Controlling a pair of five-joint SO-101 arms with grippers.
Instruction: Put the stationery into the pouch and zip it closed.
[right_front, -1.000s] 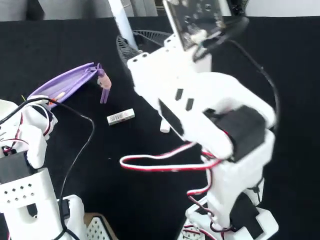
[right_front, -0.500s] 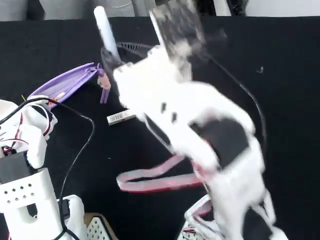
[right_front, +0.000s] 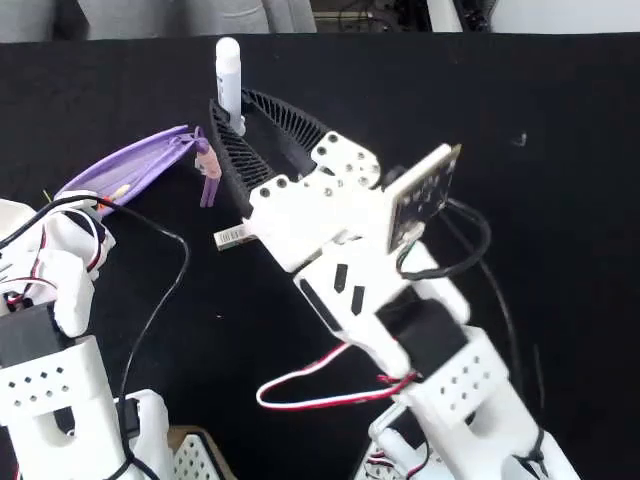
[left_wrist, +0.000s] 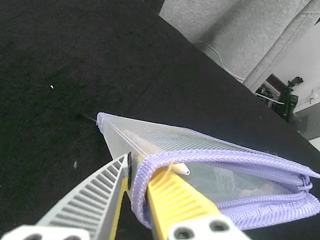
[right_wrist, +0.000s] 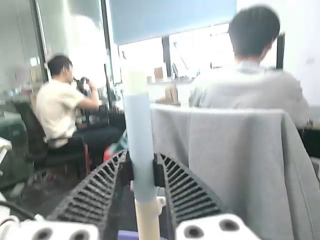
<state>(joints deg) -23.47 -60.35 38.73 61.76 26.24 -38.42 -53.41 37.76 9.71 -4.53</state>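
Your right gripper (right_wrist: 142, 167) is clamped on a white-capped stick (right_wrist: 138, 145) and holds it upright above the black table (right_front: 560, 150), near the zipper end of the pouch (left_wrist: 225, 165). Your left gripper (left_wrist: 137, 170) pinches the pouch's purple rim between its two fingers. The pouch is held up above the table on the left arm's side. A pink-and-purple zipper tassel (right_front: 208, 172) hangs at its far end. A small white block with a barcode label (right_front: 232, 236) lies on the table just beside the right arm, apart from the pouch.
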